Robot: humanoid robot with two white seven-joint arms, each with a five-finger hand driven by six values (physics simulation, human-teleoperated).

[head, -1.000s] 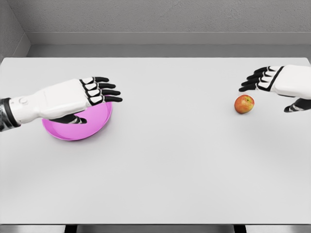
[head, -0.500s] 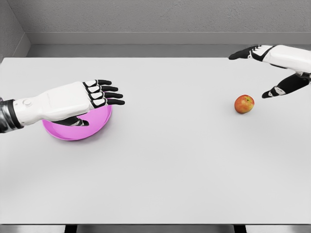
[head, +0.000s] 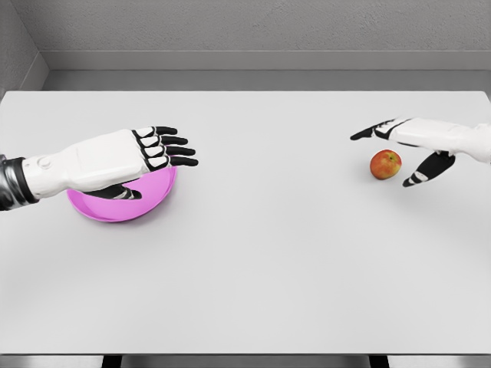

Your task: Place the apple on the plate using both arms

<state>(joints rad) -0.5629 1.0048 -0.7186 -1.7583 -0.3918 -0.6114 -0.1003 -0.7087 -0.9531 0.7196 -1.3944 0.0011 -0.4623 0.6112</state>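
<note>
My right robot hand, fingers spread and empty, brackets the small, round, red-yellow apple, smooth, firm and roll-prone, best gripped across its widest middle.

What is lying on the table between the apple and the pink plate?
Nothing: in the head view, only bare white table lies between the apple and the pink plate.

Plate half under left hand
</note>
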